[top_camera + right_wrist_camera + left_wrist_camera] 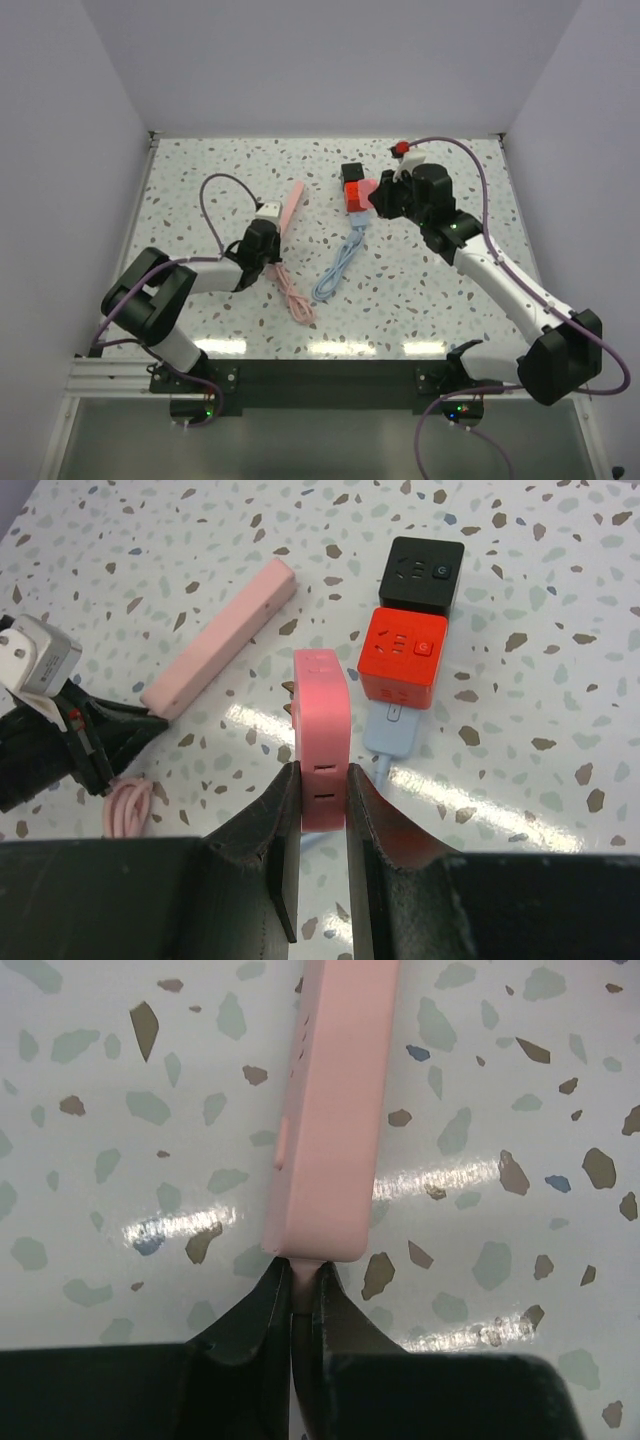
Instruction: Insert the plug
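Note:
My left gripper (268, 232) (303, 1282) is shut on the thin pink cable neck at the near end of a long pink bar (333, 1110), which lies flat on the speckled table (293, 205). My right gripper (380, 197) (322, 780) is shut on a pink block with two slots (322, 715) and holds it well above the table, near a red socket cube (402, 658) (354, 197). A black socket cube (425, 572) (351, 172) sits directly behind the red one. A light blue plug (392, 730) sits at the red cube's near face.
A pink cable (294, 293) trails from the left gripper toward the table's front. A blue cable (338, 262) runs from the red cube toward the front centre. White walls enclose the table on three sides.

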Robot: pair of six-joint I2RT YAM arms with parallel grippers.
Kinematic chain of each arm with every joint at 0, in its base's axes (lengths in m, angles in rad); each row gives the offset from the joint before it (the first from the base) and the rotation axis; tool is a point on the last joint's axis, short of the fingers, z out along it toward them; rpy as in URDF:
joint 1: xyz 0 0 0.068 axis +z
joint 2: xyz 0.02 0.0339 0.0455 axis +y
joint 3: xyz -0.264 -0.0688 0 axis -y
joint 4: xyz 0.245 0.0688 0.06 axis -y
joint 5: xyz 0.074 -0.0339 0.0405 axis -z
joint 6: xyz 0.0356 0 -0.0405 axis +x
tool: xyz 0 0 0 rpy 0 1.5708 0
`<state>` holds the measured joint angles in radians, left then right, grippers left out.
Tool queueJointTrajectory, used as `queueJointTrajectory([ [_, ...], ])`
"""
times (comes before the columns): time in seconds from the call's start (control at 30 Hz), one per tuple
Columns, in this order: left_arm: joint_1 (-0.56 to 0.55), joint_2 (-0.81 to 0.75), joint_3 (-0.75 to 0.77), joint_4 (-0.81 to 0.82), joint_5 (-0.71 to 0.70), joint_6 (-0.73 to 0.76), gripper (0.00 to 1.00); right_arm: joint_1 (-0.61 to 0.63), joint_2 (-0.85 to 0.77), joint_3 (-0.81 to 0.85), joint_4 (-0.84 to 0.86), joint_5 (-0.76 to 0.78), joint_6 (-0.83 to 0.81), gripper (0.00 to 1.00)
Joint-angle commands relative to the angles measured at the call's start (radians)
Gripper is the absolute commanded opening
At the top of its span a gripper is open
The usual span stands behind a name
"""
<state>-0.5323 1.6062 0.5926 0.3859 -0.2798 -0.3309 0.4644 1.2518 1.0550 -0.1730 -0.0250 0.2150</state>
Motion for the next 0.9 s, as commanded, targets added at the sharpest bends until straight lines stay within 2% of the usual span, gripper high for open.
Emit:
queueJointTrajectory([
  [0.0,-0.026,-0.008,0.090,0.039,-0.117,0.139,0.00,-0.003,0.026,0.051,-0.003,0.002,-0.020,0.00],
  [0.17,-0.116,0.035,0.180,0.039,-0.327,0.297,0.00,-0.003,0.080,0.102,-0.042,-0.007,-0.020,0.00],
  [0.3,-0.178,0.130,0.248,0.015,-0.410,0.406,0.00,-0.003,0.126,0.137,-0.071,-0.001,-0.026,0.00],
  [0.5,-0.264,0.297,0.389,-0.126,-0.570,0.441,0.00,-0.003,0.205,0.195,-0.088,0.000,-0.029,0.00],
  [0.87,-0.388,0.365,0.394,-0.154,-0.641,0.506,0.00,-0.003,0.434,0.398,-0.111,-0.056,-0.040,0.00],
])
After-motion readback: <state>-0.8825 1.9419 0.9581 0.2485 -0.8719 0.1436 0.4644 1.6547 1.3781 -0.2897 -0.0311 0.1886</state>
